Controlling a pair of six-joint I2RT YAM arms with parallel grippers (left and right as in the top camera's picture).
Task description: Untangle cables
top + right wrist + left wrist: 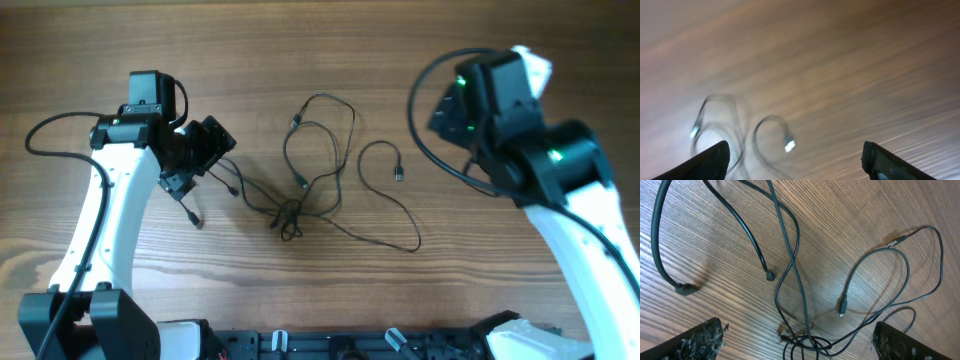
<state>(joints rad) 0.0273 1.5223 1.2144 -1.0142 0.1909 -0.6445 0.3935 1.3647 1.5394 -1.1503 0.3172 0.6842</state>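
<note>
Several thin dark cables [320, 150] lie in loose loops on the wooden table, meeting in a knot [288, 215] at the middle. My left gripper [203, 150] hovers left of them, open. In the left wrist view the knot [807, 342] lies between its two fingers [700, 340], untouched, with a silvery plug end [842, 311] just beyond. My right gripper [447, 112] is raised at the right, apart from the cables. Its wrist view is blurred; the jaws [795, 155] stand wide open and empty above a cable loop with a bright plug [789, 145].
A thick black arm wire [40, 135] curves at the far left, and another [420, 90] loops by the right arm. A thick wire with a bent end [682, 287] crosses the left wrist view. The arm bases [90, 320] stand along the table's front edge.
</note>
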